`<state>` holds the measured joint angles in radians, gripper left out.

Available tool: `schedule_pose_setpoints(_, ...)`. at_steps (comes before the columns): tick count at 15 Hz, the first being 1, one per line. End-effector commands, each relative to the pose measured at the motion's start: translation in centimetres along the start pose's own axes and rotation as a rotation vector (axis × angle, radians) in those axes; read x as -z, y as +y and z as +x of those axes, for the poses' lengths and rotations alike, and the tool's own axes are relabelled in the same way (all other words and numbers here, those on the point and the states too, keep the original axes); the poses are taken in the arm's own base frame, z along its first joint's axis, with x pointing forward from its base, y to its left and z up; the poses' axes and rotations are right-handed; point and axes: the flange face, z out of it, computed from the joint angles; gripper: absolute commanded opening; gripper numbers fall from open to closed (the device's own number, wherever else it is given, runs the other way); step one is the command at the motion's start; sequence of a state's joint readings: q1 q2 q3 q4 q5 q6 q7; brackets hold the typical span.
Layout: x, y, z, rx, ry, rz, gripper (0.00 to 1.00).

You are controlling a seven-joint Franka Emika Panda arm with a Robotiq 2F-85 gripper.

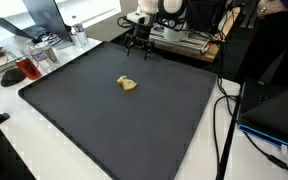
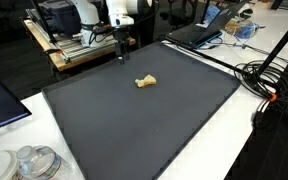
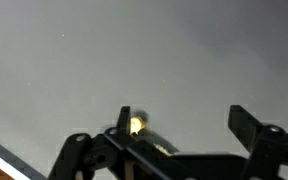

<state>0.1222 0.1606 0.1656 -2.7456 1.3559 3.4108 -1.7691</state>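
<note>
Ahead of the gripper (image 1: 136,46), well apart from it and near the middle of the mat, lies one small pale-yellow lump (image 1: 128,85). It shows in both exterior views (image 2: 145,82). In the wrist view the lump (image 3: 136,125) peeks out just beside one of the two dark fingers (image 3: 124,118). One dark grey mat (image 1: 134,130) covers most of one white table (image 1: 44,150) in a cluttered lab. A laptop (image 2: 199,30) and cables (image 2: 269,85) lie off to the sides. The white arm (image 2: 121,15) stands behind the mat's edge, wrist pointing down, with the gripper low over that edge. Its jaws are spread wide over bare mat.
</note>
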Motion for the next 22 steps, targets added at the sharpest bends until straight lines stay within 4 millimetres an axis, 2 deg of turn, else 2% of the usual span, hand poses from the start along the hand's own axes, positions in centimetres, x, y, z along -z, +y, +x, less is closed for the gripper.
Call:
schedule_pose_setpoints(1,-0.2,0.0,-1.0,0.025,0.004,0.057,1.0)
schedule_pose_setpoints(6,0.7,0.1,0.5,-0.027,0.077,0.106,1.0)
schedule_pose_setpoints(10,0.9,0.8,1.7,-0.175,0.118,0.162,1.0)
schedule_pose_setpoints(16,1.1,3.1,3.6,-0.481,0.127,0.302,1.0)
schedule_pose_setpoints(22,0.4,6.5,3.8,-0.776,0.029,0.377,1.0)
